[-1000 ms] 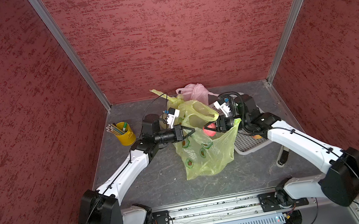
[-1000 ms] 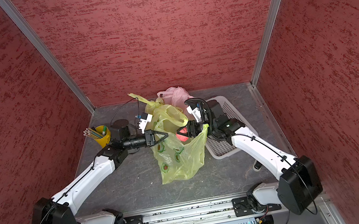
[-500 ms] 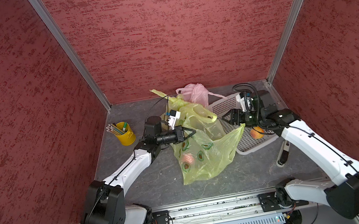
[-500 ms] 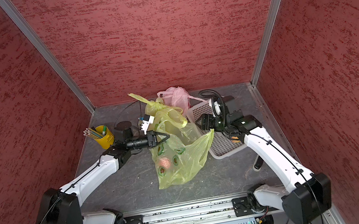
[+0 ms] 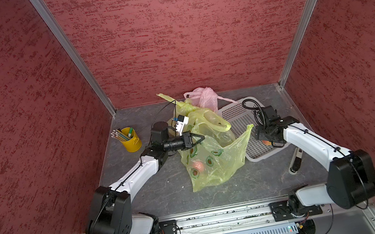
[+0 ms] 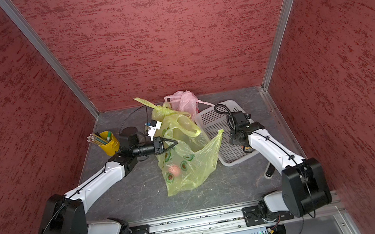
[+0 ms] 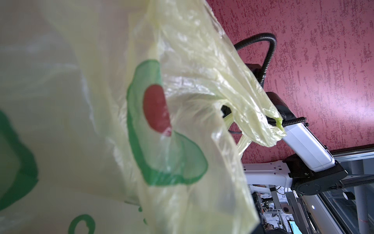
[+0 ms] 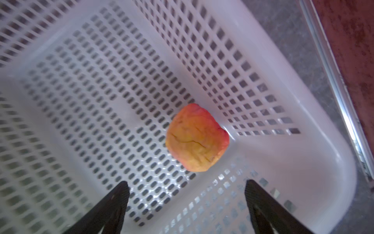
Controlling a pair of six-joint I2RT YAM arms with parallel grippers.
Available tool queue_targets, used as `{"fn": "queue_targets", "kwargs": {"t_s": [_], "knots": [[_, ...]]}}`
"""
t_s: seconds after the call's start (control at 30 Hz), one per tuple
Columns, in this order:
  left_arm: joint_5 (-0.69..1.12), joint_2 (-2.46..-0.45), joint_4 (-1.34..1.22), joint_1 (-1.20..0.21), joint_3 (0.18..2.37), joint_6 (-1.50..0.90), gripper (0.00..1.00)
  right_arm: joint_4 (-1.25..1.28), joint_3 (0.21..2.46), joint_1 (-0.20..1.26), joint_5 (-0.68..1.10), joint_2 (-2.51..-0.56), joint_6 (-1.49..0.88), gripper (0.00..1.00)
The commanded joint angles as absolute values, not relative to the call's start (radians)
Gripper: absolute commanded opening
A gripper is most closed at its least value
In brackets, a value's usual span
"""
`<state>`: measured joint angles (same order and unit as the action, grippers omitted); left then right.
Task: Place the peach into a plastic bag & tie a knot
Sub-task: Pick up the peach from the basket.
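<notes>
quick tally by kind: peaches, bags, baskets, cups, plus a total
peaches: 2
bags: 3 (printed bag, knotted yellow bag, pink bag)
basket: 1
cup: 1
total: 7

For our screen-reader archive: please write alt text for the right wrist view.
An orange-red peach lies in a white perforated basket, near a corner. The right tool hangs open over the basket, not touching the peach.
</notes>
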<state>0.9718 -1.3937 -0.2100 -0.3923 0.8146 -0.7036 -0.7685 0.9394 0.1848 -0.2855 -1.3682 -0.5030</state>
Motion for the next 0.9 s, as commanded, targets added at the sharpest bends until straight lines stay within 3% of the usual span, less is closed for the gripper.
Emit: {"fn": "queue_targets", "kwargs": {"t_s": [0.0, 0.37, 0.43, 0.6, 0.77, 0.87], "knots": [[1.000, -1.419, -0.252, -0.397, 0.804, -0.703, 0.00, -0.694, 0.935, 0.161, -0.338, -1.373, -0.501, 0.93], [0.995, -1.410, -0.271, -0.405, 0.795, -0.718, 0.00, -0.541, 0.967, 0.091, -0.247, -1.593, -0.452, 0.93], [0.994, -1.409, -0.263, -0.407, 0.798, -0.715, 0.00, -0.523, 0.974, 0.080, -0.217, -1.608, -0.440, 0.86], [0.988, -1.413, -0.255, -0.411, 0.802, -0.713, 0.00, -0.490, 0.975, 0.078, -0.134, -1.564, -0.429, 0.55], [0.983, -1.416, -0.233, -0.414, 0.811, -0.703, 0.00, -0.508, 0.983, 0.079, 0.048, -1.459, -0.413, 0.46], [0.983, -1.417, -0.214, -0.416, 0.819, -0.692, 0.00, -0.490, 0.980, 0.086, 0.326, -1.344, -0.420, 0.43]]}}
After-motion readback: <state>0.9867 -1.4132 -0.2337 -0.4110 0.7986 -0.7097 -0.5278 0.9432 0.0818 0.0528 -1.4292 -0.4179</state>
